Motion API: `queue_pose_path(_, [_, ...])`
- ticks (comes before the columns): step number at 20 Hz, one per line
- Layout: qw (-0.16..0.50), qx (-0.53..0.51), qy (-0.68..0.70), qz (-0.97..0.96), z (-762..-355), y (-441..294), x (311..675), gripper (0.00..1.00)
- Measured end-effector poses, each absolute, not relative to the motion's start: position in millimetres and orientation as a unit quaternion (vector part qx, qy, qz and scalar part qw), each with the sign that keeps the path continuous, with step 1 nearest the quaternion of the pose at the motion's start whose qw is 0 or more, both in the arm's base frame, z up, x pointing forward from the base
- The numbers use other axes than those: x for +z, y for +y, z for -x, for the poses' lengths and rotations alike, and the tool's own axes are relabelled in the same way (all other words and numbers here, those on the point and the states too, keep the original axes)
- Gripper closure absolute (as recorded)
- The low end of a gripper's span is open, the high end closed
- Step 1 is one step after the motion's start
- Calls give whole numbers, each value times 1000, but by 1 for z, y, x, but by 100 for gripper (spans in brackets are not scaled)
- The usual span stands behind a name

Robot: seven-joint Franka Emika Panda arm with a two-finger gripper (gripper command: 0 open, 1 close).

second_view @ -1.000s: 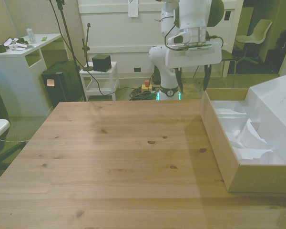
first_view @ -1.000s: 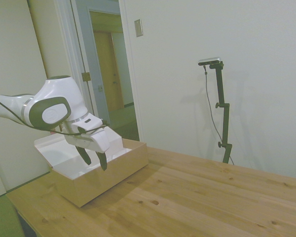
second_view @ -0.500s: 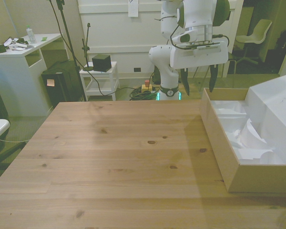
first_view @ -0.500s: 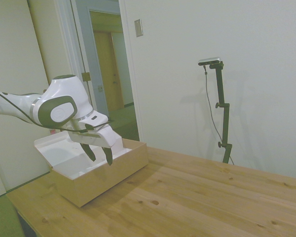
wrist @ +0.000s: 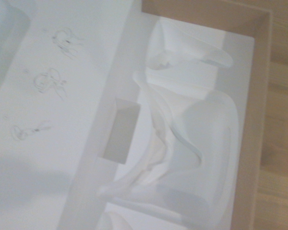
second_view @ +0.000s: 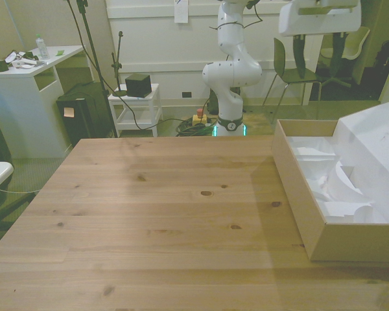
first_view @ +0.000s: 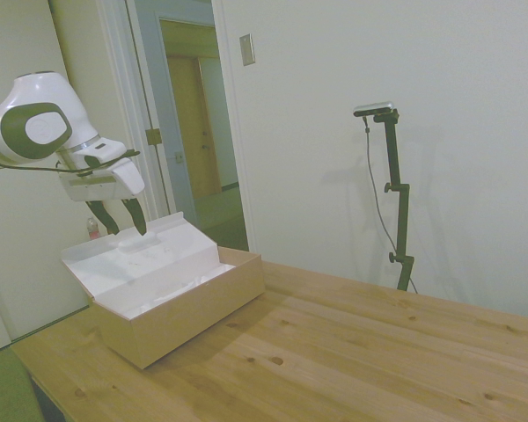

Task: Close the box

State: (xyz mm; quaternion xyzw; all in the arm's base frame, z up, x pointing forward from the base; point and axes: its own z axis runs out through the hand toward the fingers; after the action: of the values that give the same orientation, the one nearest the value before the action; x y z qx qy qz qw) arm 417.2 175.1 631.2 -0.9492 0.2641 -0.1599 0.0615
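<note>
Box (first_view: 180, 303) open, lid's faint scribbles unreadable; pincer (first_view: 117, 217) spread above lid, holding nothing.

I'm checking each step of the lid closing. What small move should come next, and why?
Probably move the pincer behind the open flap lid to push it over. The box lies open, its white lining showing, and the open pincer hangs above the lid, apart from it.

The box (first_view: 190, 308) is tan cardboard outside with a plain white lining (wrist: 192, 139) and faint grey scribbles on its white lid (wrist: 53, 81), the hand (first_view: 117, 217) has dark fingers under a white body, and the worktop (second_view: 162, 207) is light knotted wood.
</note>
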Motion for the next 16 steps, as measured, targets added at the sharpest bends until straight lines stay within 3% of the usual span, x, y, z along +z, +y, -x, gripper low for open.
queue_pose_path(6, [57,-183,206,960,-427,221,651,0])
queue_pose_path(16, [44,-195,119,972,-437,309,645,0])
